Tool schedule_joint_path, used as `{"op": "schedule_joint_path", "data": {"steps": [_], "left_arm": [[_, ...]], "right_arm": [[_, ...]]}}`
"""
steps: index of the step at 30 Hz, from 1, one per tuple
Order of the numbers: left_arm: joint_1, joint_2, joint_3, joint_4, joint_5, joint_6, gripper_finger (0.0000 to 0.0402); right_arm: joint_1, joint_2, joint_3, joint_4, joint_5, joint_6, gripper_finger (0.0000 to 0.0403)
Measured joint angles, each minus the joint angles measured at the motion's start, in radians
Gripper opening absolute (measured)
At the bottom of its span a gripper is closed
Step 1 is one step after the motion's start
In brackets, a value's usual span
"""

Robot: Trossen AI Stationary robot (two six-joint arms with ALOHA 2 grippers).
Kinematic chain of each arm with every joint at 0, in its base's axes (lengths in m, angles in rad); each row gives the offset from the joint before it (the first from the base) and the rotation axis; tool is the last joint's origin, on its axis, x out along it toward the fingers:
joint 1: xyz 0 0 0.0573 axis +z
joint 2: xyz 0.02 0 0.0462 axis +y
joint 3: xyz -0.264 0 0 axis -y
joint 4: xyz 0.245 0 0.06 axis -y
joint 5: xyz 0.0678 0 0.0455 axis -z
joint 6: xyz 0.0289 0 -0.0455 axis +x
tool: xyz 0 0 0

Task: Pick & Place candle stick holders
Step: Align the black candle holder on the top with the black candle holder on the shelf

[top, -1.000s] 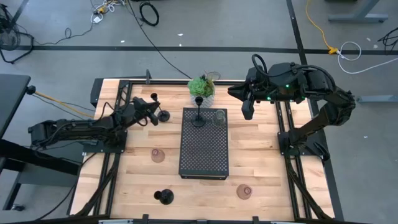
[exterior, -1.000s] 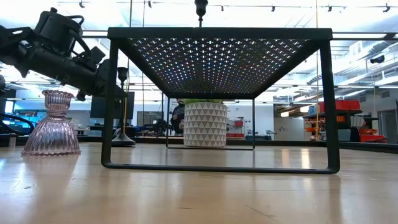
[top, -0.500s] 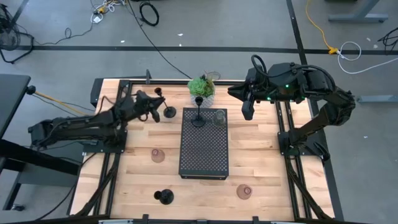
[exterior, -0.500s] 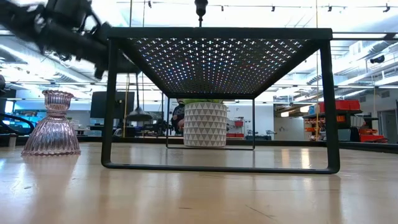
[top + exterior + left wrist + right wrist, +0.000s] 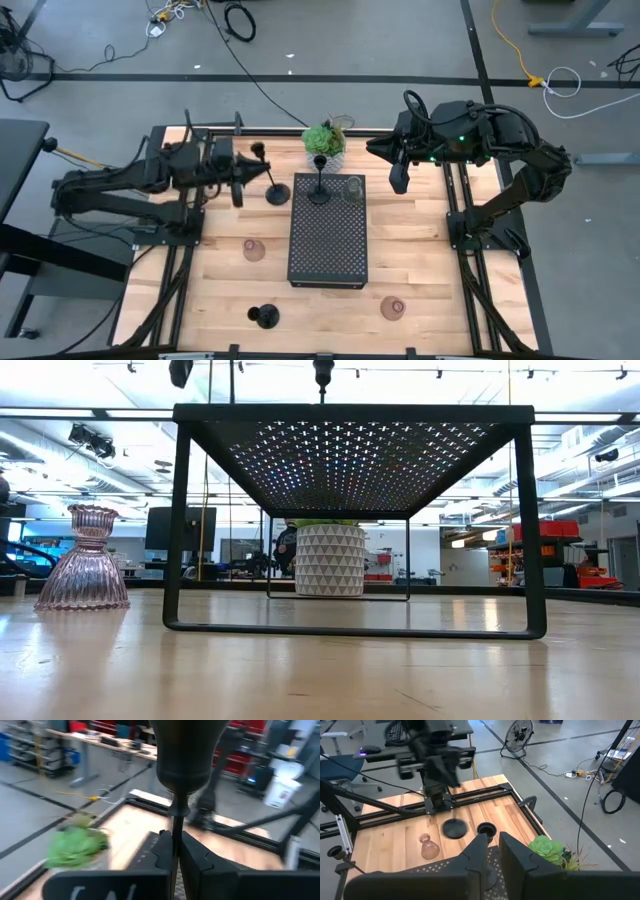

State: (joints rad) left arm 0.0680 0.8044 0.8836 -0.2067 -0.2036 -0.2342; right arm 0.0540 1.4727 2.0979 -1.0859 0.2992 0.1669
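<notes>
A: What is seen on the wooden table (image 5: pixel 420 250)?

B: A black holder (image 5: pixel 270 180) is carried clear of the wood, just left of the perforated tray (image 5: pixel 328 255). Its thin stem is clamped between the closed fingers (image 5: pixel 192 855) of the left gripper (image 5: pixel 238 182).

A: And the other pieces?

B: A second black holder (image 5: pixel 319 185) and what appears to be a clear cup (image 5: pixel 352 188) stand on the tray's far end, by the potted plant (image 5: pixel 324 141). Pink cups (image 5: pixel 254 249) (image 5: pixel 393 307) and another black holder (image 5: pixel 264 316) are left on the table.

A: The right gripper (image 5: pixel 397 178)?

B: It is held off the tray's far right corner, fingers slightly parted, nothing gripped.
</notes>
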Motion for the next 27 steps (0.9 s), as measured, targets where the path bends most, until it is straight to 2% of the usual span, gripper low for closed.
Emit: {"op": "schedule_joint_path", "data": {"steps": [6, 10, 12, 15, 17, 22, 27], "left_arm": [[-0.245, 0.115, 0.017, 0.109, -0.174, -0.060, 0.0012], [-0.352, 0.225, 0.018, 0.230, -0.329, -0.010, 0.0012], [-0.372, 0.291, 0.017, 0.296, -0.381, 0.014, 0.0012], [-0.375, 0.387, 0.017, 0.407, -0.387, 0.018, 0.0012], [-0.375, 0.444, 0.036, 0.422, -0.395, 0.017, 0.0012], [-0.374, 0.557, 0.136, 0.383, -0.460, 0.130, 0.0012], [-0.360, 0.636, 0.249, 0.248, -0.432, 0.133, 0.0012]], "right_arm": [[0.000, 0.000, 0.000, 0.000, 0.000, -0.018, 0.0048], [0.000, 0.000, 0.000, 0.000, 0.000, -0.030, 0.0048], [0.000, 0.000, 0.000, 0.000, 0.000, -0.041, 0.0048], [0.000, 0.000, 0.000, 0.000, -0.001, -0.045, 0.0048], [0.000, 0.000, 0.000, 0.000, -0.001, -0.049, 0.0048], [0.000, 0.000, 0.000, -0.012, -0.003, -0.051, 0.0048], [0.000, 0.000, 0.000, -0.034, -0.004, -0.051, 0.0048]]}}
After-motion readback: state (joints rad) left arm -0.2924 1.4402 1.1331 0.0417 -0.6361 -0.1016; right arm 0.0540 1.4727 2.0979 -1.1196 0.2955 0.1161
